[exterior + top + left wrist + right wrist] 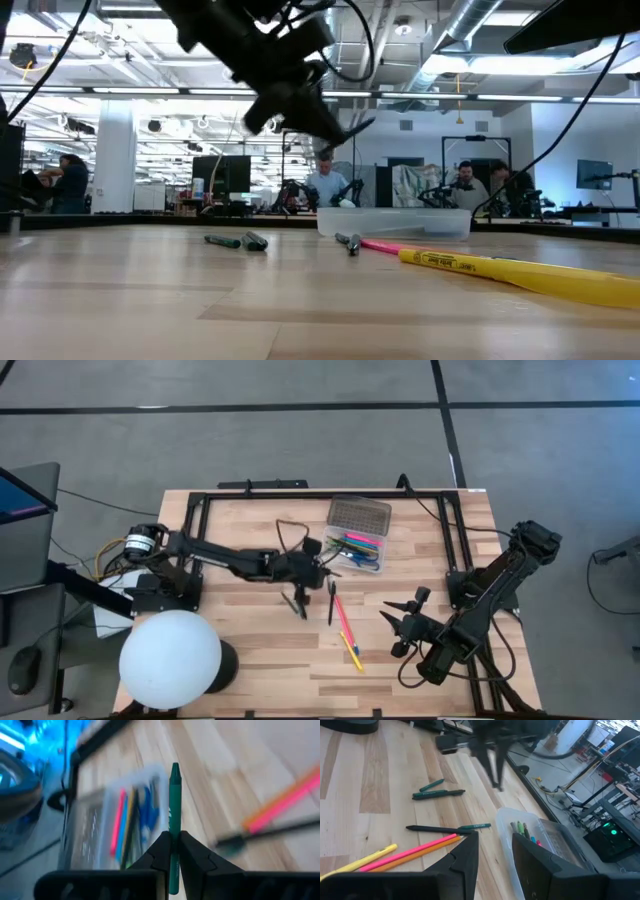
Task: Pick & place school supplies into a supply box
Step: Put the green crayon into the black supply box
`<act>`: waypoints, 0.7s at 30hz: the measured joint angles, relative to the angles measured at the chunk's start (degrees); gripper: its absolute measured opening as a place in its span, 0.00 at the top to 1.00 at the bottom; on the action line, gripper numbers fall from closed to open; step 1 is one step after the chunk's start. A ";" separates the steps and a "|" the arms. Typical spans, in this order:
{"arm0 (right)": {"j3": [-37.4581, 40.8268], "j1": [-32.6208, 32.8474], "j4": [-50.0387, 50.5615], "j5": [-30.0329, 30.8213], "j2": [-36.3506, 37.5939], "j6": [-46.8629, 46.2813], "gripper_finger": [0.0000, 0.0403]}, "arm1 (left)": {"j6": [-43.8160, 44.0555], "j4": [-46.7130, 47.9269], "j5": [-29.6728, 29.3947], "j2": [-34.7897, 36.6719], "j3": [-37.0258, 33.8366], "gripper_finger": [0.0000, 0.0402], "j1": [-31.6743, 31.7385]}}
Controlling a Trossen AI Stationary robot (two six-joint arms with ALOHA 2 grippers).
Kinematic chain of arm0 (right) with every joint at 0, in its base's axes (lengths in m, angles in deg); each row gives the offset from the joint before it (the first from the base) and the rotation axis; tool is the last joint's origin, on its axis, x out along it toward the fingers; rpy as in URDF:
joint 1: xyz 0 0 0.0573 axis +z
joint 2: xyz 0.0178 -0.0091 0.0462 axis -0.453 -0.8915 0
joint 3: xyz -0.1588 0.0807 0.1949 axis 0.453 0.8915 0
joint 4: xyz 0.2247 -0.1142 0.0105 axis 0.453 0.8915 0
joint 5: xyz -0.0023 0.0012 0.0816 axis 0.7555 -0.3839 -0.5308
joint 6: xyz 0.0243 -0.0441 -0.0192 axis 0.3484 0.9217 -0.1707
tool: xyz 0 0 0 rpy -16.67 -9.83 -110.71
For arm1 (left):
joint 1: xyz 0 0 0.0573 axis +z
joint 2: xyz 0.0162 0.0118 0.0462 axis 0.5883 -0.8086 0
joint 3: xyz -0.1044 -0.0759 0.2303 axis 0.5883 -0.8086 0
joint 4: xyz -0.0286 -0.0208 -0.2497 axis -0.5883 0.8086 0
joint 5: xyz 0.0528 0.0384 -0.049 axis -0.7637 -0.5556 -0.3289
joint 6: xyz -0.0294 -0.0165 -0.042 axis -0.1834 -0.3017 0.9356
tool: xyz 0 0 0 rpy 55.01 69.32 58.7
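My left gripper (322, 565) hangs above the table's middle, just left of the supply box (357, 532), and is shut on a green crayon (174, 800). The open box holds pink, yellow and blue pens (356, 548); its dotted lid (360, 515) lies on the far side. More school supplies lie flat on the table: two dark green pens (297, 600), a black pen (331, 603), a pink pen (343, 618) and a yellow marker (352, 650). My right gripper (400, 622) waits open at the near right, holding nothing. My left gripper pinches the green crayon's rear half (174, 827) between its two fingers. The crayon runs along the fingers, and its pointed end (175, 770) sticks out well past the fingertips toward the box. The fingers slant downward from the table's left. The crayon is lifted clear of the table.
A black metal frame (300, 495) runs along the table's far edge and down both sides. A white globe (170, 658) stands at the near left corner. In the low view, people sit at desks (465, 185) beyond the table. Bare wood lies near the front edge.
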 joint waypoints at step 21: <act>-0.04 -0.33 0.61 0.00 -0.02 0.03 0.73 | -1.06 -16.66 7.14 -12.98 0.32 0.96 12.04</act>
